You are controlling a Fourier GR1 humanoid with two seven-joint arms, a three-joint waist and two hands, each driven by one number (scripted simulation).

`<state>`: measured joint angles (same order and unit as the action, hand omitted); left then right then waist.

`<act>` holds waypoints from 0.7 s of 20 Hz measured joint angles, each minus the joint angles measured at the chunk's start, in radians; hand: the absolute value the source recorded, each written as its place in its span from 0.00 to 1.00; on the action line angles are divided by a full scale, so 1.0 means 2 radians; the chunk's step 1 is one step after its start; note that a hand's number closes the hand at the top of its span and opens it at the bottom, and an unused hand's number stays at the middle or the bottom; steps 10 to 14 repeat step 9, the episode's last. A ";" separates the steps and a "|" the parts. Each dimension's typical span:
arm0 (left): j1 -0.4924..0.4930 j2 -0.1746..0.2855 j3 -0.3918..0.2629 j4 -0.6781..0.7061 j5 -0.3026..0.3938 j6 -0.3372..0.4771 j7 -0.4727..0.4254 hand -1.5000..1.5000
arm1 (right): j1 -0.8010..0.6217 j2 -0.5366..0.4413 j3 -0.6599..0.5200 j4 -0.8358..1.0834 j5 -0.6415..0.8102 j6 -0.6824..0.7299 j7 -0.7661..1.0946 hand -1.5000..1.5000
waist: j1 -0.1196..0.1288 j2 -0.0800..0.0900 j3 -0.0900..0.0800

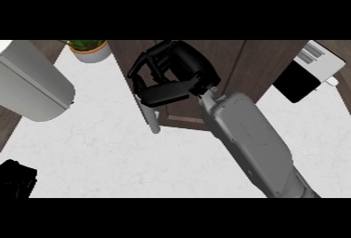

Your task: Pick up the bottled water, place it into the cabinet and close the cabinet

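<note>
Closest to us, our right forearm (254, 144) rises from the lower edge as a smooth grey casing. It ends in the black right hand (179, 62), which lies over the dark wood-grain cabinet (260, 60). Its fingers (147, 65) are curled inward and the broad thumb (165, 93) lies across below them. Brown wood shows through the gap, and we see nothing held there. We cannot make out the bottled water anywhere; whether the hand hides it, we cannot tell. Just below the thumb, a pale, slim bar handle (152, 118) slants down over the cabinet's lower edge. Around it spreads the white, faintly marbled counter (103, 158). Farther out are a leafy plant in a pale round pot (89, 49), a large rounded grey object (31, 86) and a flat black-and-white object (308, 69). Our left hand (15, 179) shows dark at the lower left edge.
</note>
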<state>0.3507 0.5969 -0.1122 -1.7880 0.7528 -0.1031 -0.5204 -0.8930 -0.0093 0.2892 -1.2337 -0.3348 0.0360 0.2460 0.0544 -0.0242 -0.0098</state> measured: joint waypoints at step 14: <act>-0.010 -0.004 -0.001 0.000 -0.005 -0.001 0.005 1.00 | -0.017 -0.012 -0.004 0.046 -0.001 0.062 -0.062 1.00 | 0.006 -0.003 -0.005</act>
